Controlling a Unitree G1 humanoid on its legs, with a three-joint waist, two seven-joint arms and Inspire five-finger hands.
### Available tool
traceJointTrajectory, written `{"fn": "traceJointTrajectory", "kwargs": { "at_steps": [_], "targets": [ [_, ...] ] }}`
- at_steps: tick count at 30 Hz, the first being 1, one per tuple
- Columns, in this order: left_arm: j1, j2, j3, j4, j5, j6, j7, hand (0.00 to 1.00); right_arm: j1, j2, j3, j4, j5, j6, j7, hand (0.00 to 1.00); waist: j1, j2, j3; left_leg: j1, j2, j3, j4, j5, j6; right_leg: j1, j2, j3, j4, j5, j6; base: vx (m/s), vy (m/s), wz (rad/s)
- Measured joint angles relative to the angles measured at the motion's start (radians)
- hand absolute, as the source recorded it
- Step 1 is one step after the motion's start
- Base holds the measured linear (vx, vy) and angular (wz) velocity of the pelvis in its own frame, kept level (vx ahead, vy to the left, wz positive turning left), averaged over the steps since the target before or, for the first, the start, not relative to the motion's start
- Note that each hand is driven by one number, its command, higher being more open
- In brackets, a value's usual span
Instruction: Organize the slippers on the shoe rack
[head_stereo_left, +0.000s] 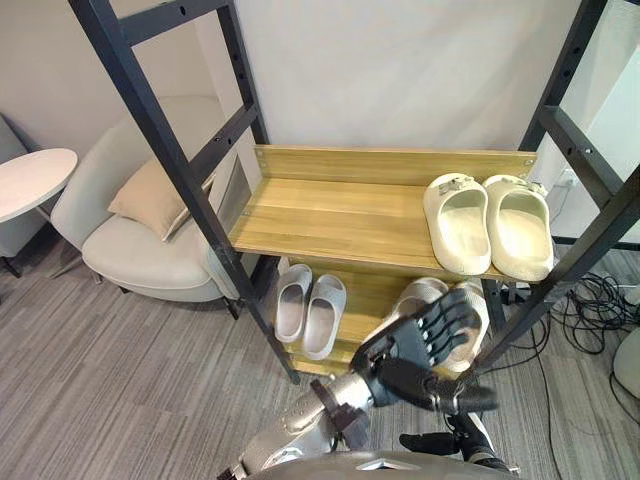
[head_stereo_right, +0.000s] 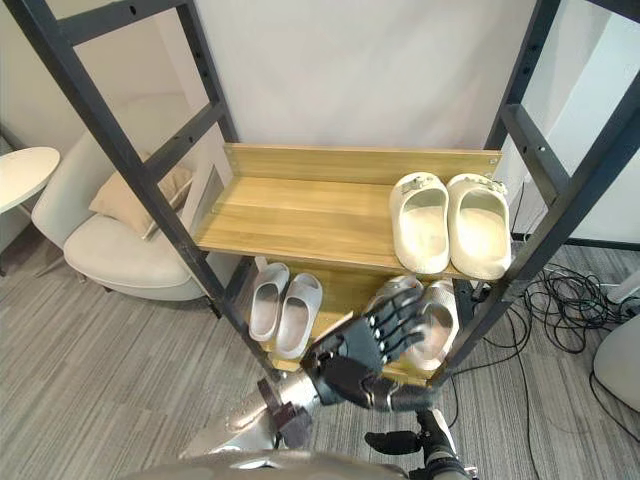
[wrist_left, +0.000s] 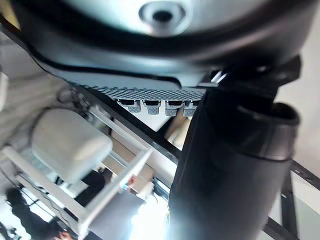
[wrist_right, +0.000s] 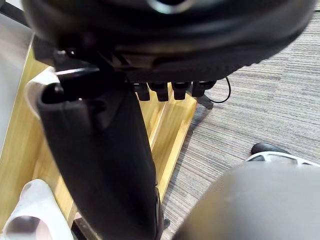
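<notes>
A pair of cream slippers (head_stereo_left: 487, 224) lies on the right of the upper wooden shelf (head_stereo_left: 330, 215) of the shoe rack. On the lower shelf, a pair of light grey slippers (head_stereo_left: 309, 310) lies at the left and another pale pair (head_stereo_right: 438, 322) at the right. My left hand (head_stereo_left: 425, 342) hovers in front of that right pair, back up, fingers straight, holding nothing, and hides part of it. My right hand (wrist_right: 100, 150) is beside the lower shelf's edge with straight fingers and nothing in it. A pale slipper (wrist_right: 35, 212) lies below it.
Black slanted frame posts (head_stereo_left: 170, 150) stand at both sides of the rack. A white armchair (head_stereo_left: 140, 250) with a tan cushion (head_stereo_left: 150, 195) and a round white table (head_stereo_left: 30, 180) are at the left. Cables (head_stereo_left: 590, 300) lie on the carpet at the right.
</notes>
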Motion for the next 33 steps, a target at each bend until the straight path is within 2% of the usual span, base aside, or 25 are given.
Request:
{"fn": "traceJointTrajectory", "kwargs": {
  "at_steps": [9,14,16,18,19,21,22,26,32,33],
  "targets": [
    [0.088,-0.008,0.235,0.259,0.241,-0.005,0.014,1.0,0.003,0.02,0.0,0.014,0.001,0.003,0.015,1.0,0.003,-0.034,0.0,0.019,0.016,0.039,0.004,-0.018,-0.011,-0.001,0.014,0.039,-0.001,0.0,-0.009,0.03,0.002,-0.14],
    [0.09,-0.084,0.459,0.494,0.461,-0.027,0.116,1.0,-0.001,0.034,-0.009,0.014,0.001,0.015,0.02,1.0,0.009,-0.049,0.009,0.015,0.022,0.057,0.014,-0.034,-0.015,-0.009,0.023,0.057,-0.003,-0.003,-0.014,0.03,0.006,-0.1],
    [0.089,-0.095,0.504,0.536,0.5,-0.031,0.14,1.0,-0.001,0.038,-0.009,0.014,0.002,0.015,0.02,1.0,0.012,-0.054,0.008,0.011,0.023,0.058,0.015,-0.035,-0.016,-0.014,0.025,0.058,-0.003,-0.004,-0.015,0.02,0.001,0.0],
    [0.081,-0.125,0.611,0.644,0.588,-0.039,0.197,1.0,-0.002,0.045,-0.01,0.017,0.002,0.017,0.018,1.0,0.018,-0.064,0.007,0.002,0.026,0.058,0.015,-0.038,-0.018,-0.022,0.029,0.058,0.0,-0.007,-0.018,0.06,0.002,0.0],
    [0.081,-0.126,0.612,0.646,0.588,-0.039,0.197,1.0,-0.002,0.045,-0.01,0.017,0.002,0.017,0.018,1.0,0.019,-0.064,0.007,0.002,0.026,0.058,0.015,-0.038,-0.018,-0.022,0.029,0.058,0.0,-0.007,-0.018,0.05,0.006,-0.01],
    [0.072,-0.144,0.704,0.744,0.643,-0.038,0.254,1.0,-0.009,0.046,-0.01,0.026,0.002,0.017,0.012,1.0,0.022,-0.067,0.009,0.0,0.026,0.059,0.016,-0.041,-0.019,-0.024,0.03,0.06,0.0,-0.008,-0.018,0.04,0.015,0.0],
    [0.071,-0.145,0.706,0.745,0.644,-0.038,0.255,1.0,-0.009,0.046,-0.01,0.027,0.002,0.017,0.012,1.0,0.022,-0.067,0.009,0.0,0.026,0.059,0.016,-0.041,-0.019,-0.024,0.03,0.06,0.0,-0.008,-0.018,0.03,0.023,-0.04],
    [0.036,-0.147,0.825,0.877,0.709,-0.05,0.336,1.0,-0.041,0.048,-0.01,0.054,0.001,0.018,0.003,1.0,0.027,-0.07,0.011,-0.001,0.027,0.084,0.016,-0.043,-0.018,-0.038,0.03,0.086,0.001,-0.005,-0.017,0.01,0.032,-0.14],
    [0.051,-0.156,0.882,0.92,0.705,-0.049,0.376,1.0,-0.069,0.048,-0.009,0.066,0.001,0.018,-0.004,1.0,0.04,-0.073,0.03,-0.014,0.028,0.122,0.028,-0.051,-0.014,-0.074,0.03,0.13,0.016,0.005,-0.017,-0.01,0.037,-0.23],
    [0.046,-0.161,0.9,0.92,0.703,-0.049,0.381,1.0,-0.09,0.047,-0.008,0.075,0.001,0.018,-0.006,1.0,0.052,-0.071,0.052,-0.037,0.031,0.133,0.062,-0.064,-0.011,-0.121,0.024,0.143,0.092,-0.023,-0.017,-0.05,0.036,-0.21]
  ]
}}
